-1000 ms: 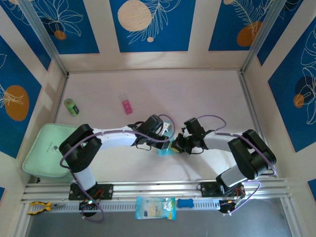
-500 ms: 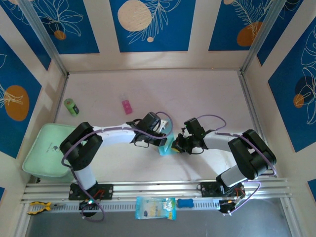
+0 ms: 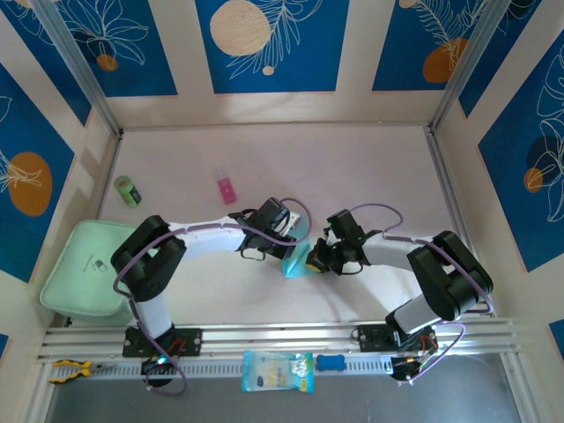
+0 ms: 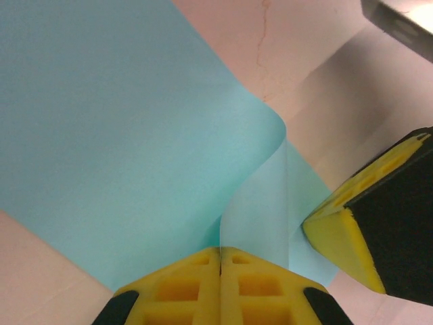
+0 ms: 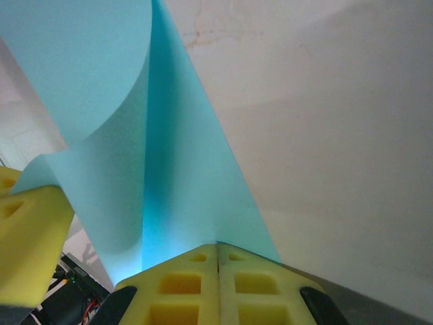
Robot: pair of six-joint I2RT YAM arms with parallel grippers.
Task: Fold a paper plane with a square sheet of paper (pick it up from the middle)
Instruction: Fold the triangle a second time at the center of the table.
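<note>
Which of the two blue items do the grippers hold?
The plain cyan sheet of paper, pinched by the left gripper and the right gripper; the printed packet lies loose on the front rail.

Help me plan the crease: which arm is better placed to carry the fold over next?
Probably left. The left claw is shut on the lifted, curling edge of the square sheet of paper, with flat sheet beyond to fold onto. The right claw, also shut on it, could anchor.
</note>
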